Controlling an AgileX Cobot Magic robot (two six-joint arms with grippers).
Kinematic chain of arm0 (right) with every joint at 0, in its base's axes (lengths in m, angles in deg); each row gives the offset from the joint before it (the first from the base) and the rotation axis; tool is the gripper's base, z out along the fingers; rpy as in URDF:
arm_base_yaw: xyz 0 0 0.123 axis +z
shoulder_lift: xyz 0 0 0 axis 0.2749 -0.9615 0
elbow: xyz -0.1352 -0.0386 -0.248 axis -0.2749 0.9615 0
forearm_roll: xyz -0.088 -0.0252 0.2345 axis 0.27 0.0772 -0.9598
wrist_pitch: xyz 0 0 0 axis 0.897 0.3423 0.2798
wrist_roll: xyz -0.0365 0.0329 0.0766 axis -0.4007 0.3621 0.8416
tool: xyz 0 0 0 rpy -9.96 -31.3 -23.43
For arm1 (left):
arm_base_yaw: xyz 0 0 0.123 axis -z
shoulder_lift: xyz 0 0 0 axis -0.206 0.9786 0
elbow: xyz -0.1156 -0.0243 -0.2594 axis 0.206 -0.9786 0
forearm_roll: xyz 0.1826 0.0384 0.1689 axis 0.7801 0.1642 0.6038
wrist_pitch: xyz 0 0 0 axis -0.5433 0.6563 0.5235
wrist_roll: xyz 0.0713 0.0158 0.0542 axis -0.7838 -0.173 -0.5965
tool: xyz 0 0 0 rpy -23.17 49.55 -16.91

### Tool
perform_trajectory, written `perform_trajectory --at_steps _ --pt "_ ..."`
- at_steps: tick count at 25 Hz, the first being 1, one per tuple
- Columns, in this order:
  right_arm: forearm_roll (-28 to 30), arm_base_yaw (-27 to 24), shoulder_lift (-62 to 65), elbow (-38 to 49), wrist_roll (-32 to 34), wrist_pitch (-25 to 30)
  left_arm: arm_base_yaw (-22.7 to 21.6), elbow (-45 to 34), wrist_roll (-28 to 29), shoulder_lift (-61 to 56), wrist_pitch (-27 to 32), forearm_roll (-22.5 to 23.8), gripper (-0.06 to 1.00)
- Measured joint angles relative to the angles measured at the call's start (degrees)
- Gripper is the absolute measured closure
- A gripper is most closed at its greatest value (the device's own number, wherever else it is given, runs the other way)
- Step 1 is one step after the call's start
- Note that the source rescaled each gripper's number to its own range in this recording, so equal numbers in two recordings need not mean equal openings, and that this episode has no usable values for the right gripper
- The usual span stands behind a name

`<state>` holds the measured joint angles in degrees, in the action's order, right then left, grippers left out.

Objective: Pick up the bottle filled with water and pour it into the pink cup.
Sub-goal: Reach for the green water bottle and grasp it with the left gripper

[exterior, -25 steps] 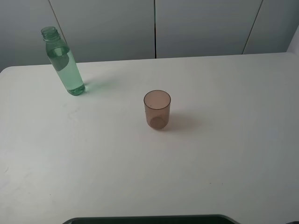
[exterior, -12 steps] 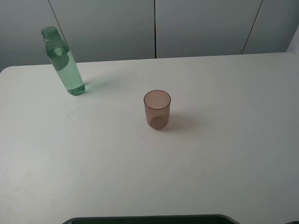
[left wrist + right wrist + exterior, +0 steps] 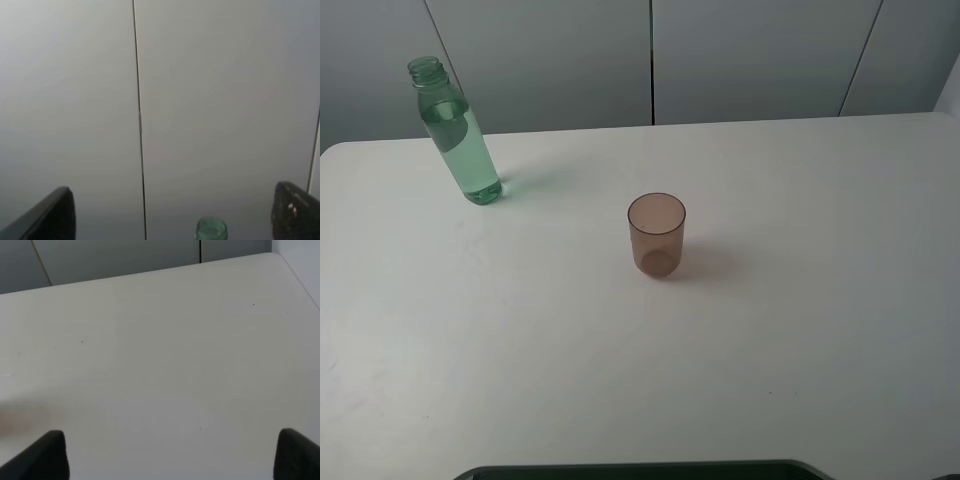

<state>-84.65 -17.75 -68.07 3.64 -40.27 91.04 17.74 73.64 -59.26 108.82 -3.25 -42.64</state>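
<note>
Bottle (image 3: 457, 135): stands upright near the far left corner of the table (image 3: 520, 340). It is uncapped, clear and green-tinted, with water up to about the shoulder. Nothing touches it.
Cup (image 3: 656, 236): stands upright near the middle of the table, mouth open. It is brownish-pink and translucent, and well apart from the bottle, nearer the camera and to the bottle's right.
Left tool (image 3: 172, 200): jaws spread wide with nothing gripped. Its two dark fingers (image 3: 50, 220) show at the corners of the left wrist view. The bottle's threaded neck appears between them, closer to one finger and touching neither. The tool faces the grey wall (image 3: 225, 100).
Right tool (image 3: 171, 440): jaws spread wide, holding nothing, over bare table surface. Neither bottle nor cup appears in its view.
Wall: grey panels divided by thin dark seams, behind the far edge of the table.
Shadows: soft, falling to the right of bottle and cup.
</note>
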Motion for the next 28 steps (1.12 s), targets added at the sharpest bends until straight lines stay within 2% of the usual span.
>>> perform_trajectory --at_steps 6,8,10,14,18,24,28 --pt "0.0 0.0 0.0 0.0 0.0 0.0 0.0 -0.7 0.0 15.8 -14.0 0.0 -0.06" --pt "0.0 0.0 0.0 0.0 0.0 0.0 0.0 -2.9 0.0 21.2 -20.7 0.1 -0.06" --pt "0.0 0.0 0.0 0.0 0.0 0.0 0.0 -5.6 0.7 26.4 -30.0 0.7 -0.06" --pt "0.0 0.0 0.0 0.0 0.0 0.0 0.0 -10.1 4.9 35.7 -44.2 5.5 -0.06" --pt "0.0 0.0 0.0 0.0 0.0 0.0 0.0 -11.2 7.8 44.0 -50.0 9.6 -0.06" --pt "0.0 0.0 0.0 0.0 0.0 0.0 0.0 -11.2 8.4 53.8 -56.2 13.4 -0.06" --pt "0.0 0.0 0.0 0.0 0.0 0.0 0.0 -11.4 8.4 59.7 -62.9 14.2 -0.06"
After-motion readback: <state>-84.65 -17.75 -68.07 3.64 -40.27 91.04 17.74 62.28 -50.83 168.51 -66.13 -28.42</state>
